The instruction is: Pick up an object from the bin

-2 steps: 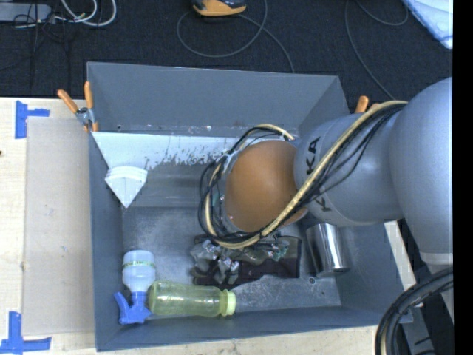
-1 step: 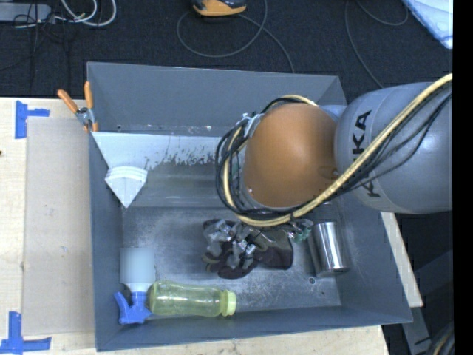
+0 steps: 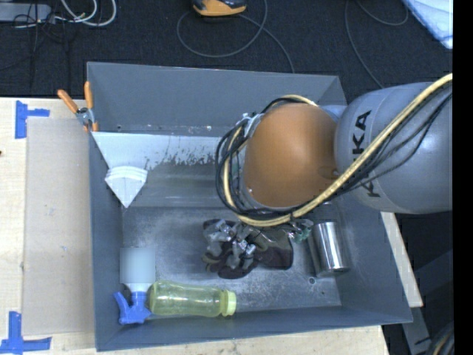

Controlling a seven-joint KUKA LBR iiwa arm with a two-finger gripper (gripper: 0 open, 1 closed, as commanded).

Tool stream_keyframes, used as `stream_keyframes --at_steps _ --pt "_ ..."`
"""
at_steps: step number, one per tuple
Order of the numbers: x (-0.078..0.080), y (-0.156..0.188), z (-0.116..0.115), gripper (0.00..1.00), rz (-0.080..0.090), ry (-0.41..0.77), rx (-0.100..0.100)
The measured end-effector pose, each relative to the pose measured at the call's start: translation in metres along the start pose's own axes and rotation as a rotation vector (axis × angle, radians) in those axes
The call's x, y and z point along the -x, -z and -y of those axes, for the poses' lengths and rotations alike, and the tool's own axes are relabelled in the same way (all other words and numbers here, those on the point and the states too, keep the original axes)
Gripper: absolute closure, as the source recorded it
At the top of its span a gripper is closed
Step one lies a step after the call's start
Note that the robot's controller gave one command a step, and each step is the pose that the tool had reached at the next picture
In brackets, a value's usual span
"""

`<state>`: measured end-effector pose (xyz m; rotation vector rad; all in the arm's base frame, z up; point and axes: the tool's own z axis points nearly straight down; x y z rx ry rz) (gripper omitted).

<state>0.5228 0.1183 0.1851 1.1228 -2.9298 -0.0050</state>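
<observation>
At the near wall of the bin [image 3: 222, 330] a yellow-green plastic bottle [image 3: 191, 300] is seen lying on its side, with a blue plastic piece [image 3: 130, 310] touching its left end. Just behind the blue piece a cloudy white bottle lies. No label can be read on any of them.

In the middle of the floor the gripper [image 3: 235, 244] is lowered onto a dark lump [image 3: 272, 258], brown-black and of no clear shape. It is judged to be the thing in question. Whether the gripper is open or closed cannot be told, and no thing is seen held in it. A shiny metal can [image 3: 327, 246] lies just to the right of the lump, and no print is legible on it.

By judgement, the descent is made, but the grasp is not confirmed and the lift is not yet done. The lump rests on the floor, so most of the task is left.

Farther back, a white paper cone [image 3: 126, 184] lies at the left wall, well apart from the gripper.

Above, the wrist is hidden under the orange cover [image 3: 288, 154]. On the grey arm [image 3: 403, 168] the letters "KA" are read beside a yellow and black cable [image 3: 384, 143].
</observation>
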Motion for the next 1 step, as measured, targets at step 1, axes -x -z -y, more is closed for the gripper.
stream_keyframes --at_steps 1 --pt "-0.0047 0.0238 -0.0087 1.00 -0.008 0.157 0.005"
